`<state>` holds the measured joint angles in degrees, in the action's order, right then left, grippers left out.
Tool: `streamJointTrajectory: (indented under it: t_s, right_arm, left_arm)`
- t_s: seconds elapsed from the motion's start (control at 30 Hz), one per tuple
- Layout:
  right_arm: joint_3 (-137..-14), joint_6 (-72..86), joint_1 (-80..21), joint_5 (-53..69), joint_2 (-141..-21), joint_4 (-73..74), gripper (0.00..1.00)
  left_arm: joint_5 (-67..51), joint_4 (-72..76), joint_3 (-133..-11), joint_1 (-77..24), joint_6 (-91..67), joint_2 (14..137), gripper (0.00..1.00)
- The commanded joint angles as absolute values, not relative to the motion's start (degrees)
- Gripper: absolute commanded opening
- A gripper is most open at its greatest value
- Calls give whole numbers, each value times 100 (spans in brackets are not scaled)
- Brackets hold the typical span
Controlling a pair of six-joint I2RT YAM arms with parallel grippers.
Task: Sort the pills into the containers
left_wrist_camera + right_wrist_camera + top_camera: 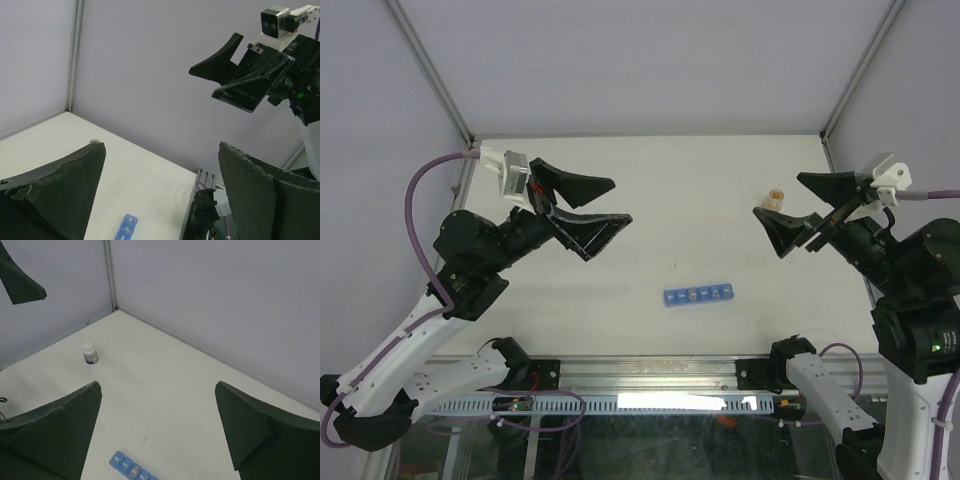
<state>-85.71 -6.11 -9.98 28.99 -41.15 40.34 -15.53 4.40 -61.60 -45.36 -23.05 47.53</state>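
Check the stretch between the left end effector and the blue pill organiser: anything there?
Nothing: the top external view shows only bare table between the left end effector and the pill organiser.

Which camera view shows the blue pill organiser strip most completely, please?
Top external: the whole strip shows, unobstructed. Left wrist and right wrist views each catch only one end of it, cropped at the bottom edge.
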Motion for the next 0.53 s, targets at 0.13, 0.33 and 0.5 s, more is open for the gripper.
streamJointTrajectory:
  t_s: [0.13, 0.33, 0.5]
  right_arm:
    - [-9175, 311, -964, 2417, -4165, 4162, 100]
    - [-9142, 185, -919, 2339, -4168, 4136, 99]
    - [-8973, -167, -879, 2447, -4146, 4097, 100]
  left_arm:
    - [-1722, 138, -6531, -4528, -2272, 4485, 99]
    - [-1780, 29, -6535, -4530, -2203, 4454, 99]
    - [-1836, 22, -6468, -4532, -2091, 4409, 99]
